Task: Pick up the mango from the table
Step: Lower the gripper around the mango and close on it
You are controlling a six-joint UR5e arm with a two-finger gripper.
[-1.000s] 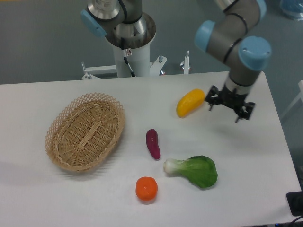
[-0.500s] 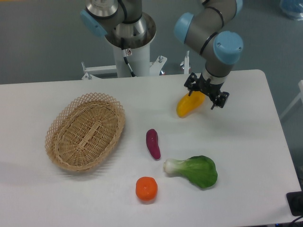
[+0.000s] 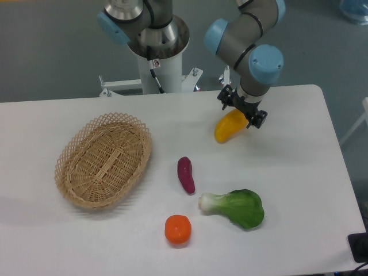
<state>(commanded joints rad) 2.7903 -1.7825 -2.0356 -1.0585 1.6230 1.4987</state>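
- Where a second ago it hung off to the right of the fruit, the gripper [image 3: 242, 110] now sits directly over the upper right end of the mango [image 3: 228, 127], having shifted left and up the table [image 3: 299, 172].
- Its two black fingers are spread open, one on each side of that end; contact cannot be told.
- Unmoved, the mango lies on the far right part of the table, its long axis running diagonally from lower left to upper right.
- Nearer the front lie a purple sweet potato [image 3: 186, 175], a bok choy [image 3: 236, 207] and an orange [image 3: 177, 229]; a wicker basket [image 3: 103, 159] sits well to the left.
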